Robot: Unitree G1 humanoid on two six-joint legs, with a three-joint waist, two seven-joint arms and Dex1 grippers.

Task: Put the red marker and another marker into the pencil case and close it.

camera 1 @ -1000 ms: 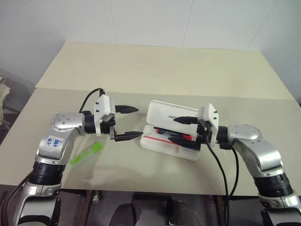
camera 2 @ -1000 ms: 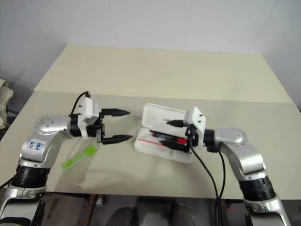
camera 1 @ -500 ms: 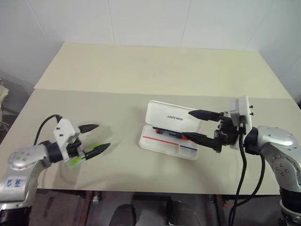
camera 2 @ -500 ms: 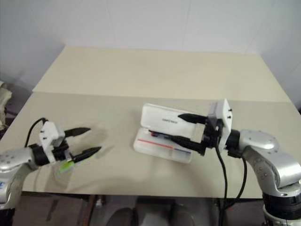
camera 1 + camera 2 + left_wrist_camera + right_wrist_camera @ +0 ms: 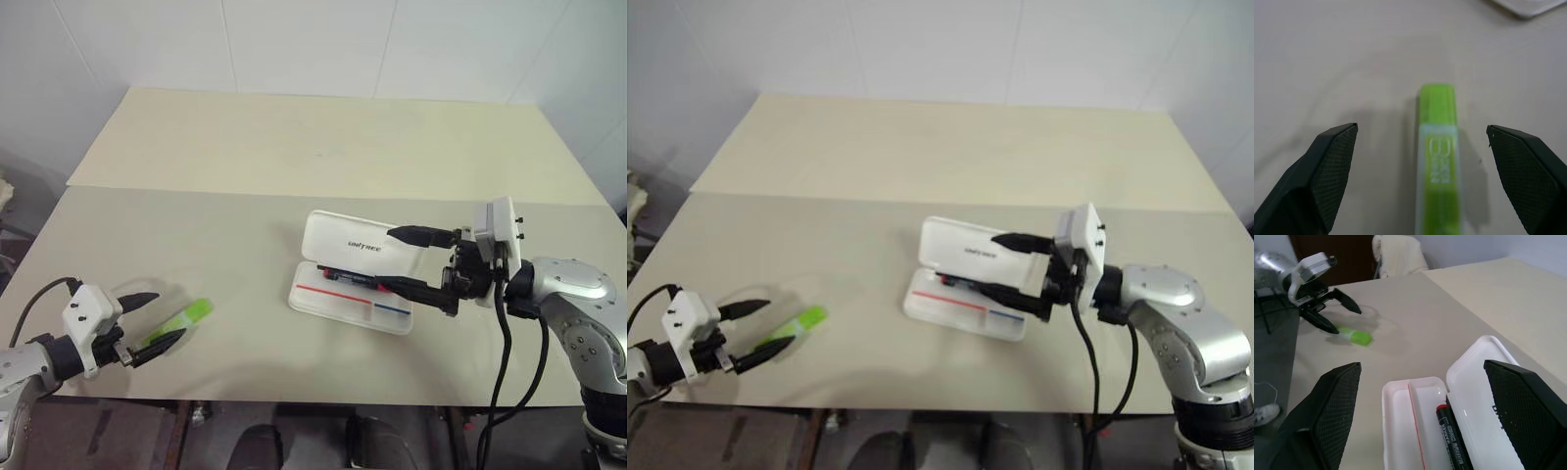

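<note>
The white pencil case [image 5: 331,238] lies open at mid-table, lid raised toward the back. The red marker [image 5: 355,279] lies in its tray, also in the right wrist view [image 5: 1451,435]. My right gripper [image 5: 397,259] is open at the case's right end, upper finger in front of the lid, lower finger over the tray, holding nothing. The light green marker [image 5: 193,314] lies flat on the table at the near left. My left gripper [image 5: 159,317] is open and points along it. In the left wrist view the green marker [image 5: 1439,156] runs between the spread fingers [image 5: 1327,166].
The table's near edge [image 5: 294,399] runs just behind my left gripper, and its left corner is close by. A seam [image 5: 245,189] crosses the beige table behind the case. A white wall stands beyond the far edge. A black cable [image 5: 505,333] hangs from my right wrist.
My left gripper has swung left and down from beside the case to the green marker near the table's near-left corner. My right gripper has drawn back slightly from the case.
</note>
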